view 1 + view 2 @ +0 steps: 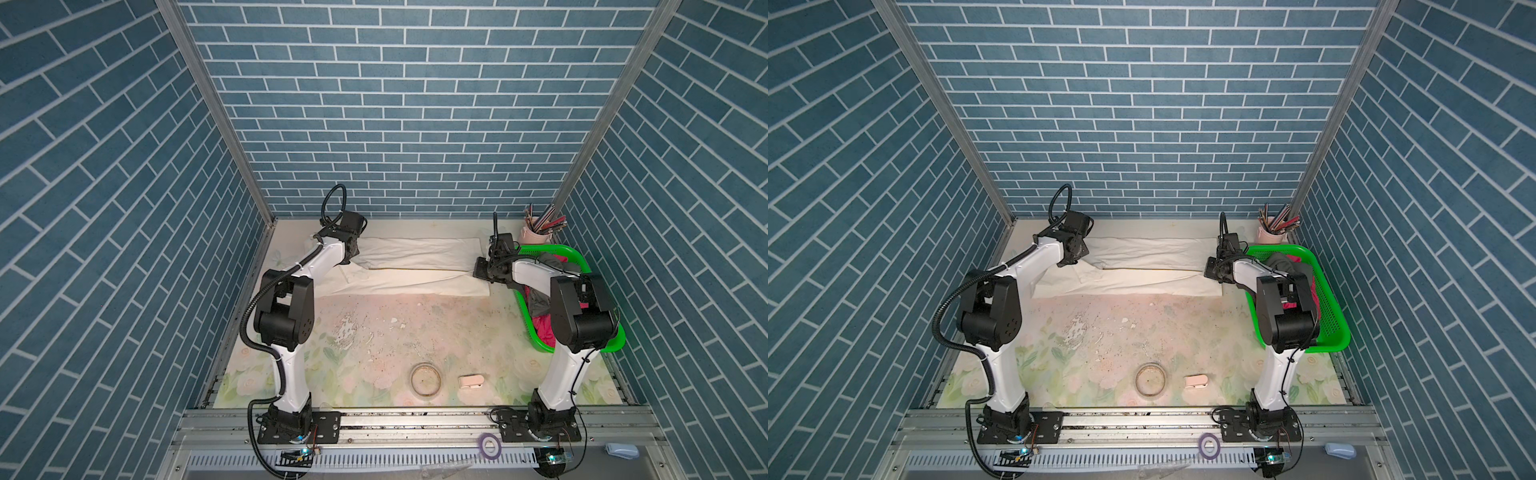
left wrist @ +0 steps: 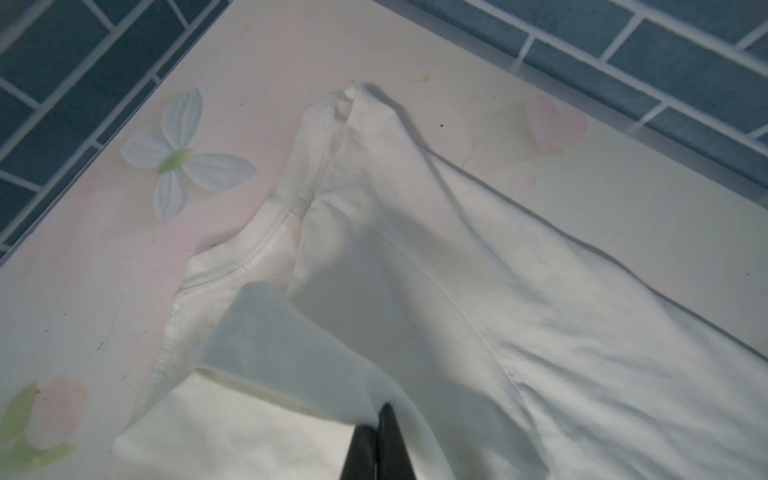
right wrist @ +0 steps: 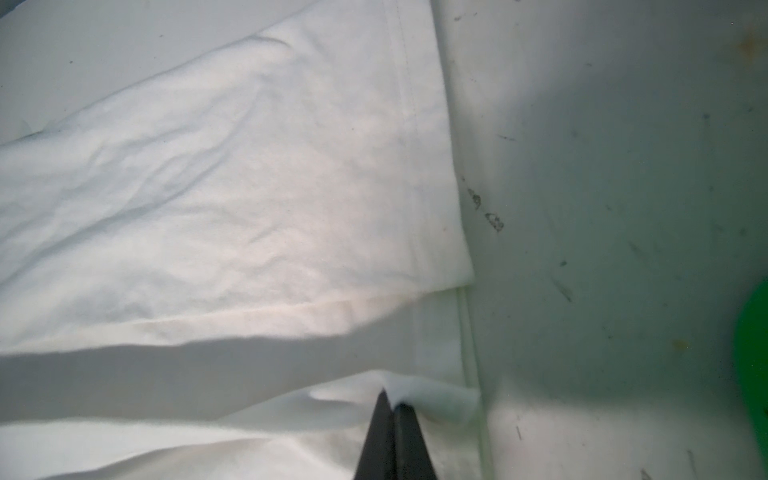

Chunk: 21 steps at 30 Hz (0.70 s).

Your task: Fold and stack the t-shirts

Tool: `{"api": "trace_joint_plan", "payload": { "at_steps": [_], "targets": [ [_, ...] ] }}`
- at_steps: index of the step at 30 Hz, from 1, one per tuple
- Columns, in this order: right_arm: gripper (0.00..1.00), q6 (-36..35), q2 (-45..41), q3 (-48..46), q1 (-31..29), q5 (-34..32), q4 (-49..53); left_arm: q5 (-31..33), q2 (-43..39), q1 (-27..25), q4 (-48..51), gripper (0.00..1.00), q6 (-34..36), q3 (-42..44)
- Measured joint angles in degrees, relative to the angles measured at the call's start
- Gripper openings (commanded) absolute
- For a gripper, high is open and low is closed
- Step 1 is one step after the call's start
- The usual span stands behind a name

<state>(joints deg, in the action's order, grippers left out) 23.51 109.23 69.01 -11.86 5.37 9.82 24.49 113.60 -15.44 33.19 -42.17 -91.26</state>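
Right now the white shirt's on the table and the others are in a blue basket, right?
No: the basket is green, as both top views show. The white shirt is on the table, the others in that basket.

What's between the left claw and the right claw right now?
Only the cream-white t-shirt, lying across the far side of the table; both top views show it. The left claw and right claw are each shut on one end.
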Motion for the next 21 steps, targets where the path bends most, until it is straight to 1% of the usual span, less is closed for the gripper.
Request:
{"api": "trace_joint_plan", "payload": {
  "at_steps": [4, 6, 11, 16, 21],
  "targets": [
    [0.09, 0.0, 0.1, 0.0, 0.0, 0.2, 0.1, 0.6, 2.4, 0.0, -0.1, 0.00, 0.5, -1.7],
    [0.09, 0.0, 0.3, 0.0, 0.0, 0.3, 0.0, 1.0, 3.8, 0.1, 0.1, 0.00, 0.6, -1.7],
    [0.09, -0.1, 1.4, 0.9, 0.0, 0.3, 0.1, 1.0, 6.2, 1.0, 0.6, 0.00, 0.7, -1.7],
    [0.05, -0.9, 2.3, 3.4, 0.0, 0.2, 0.5, 1.1, 6.4, 2.2, 0.8, 0.00, 0.7, -1.7],
    [0.06, -1.3, 3.1, 6.1, 0.0, 0.2, 0.9, 0.8, 6.4, 2.8, 0.8, 0.00, 0.8, -2.1]
  ]
}}
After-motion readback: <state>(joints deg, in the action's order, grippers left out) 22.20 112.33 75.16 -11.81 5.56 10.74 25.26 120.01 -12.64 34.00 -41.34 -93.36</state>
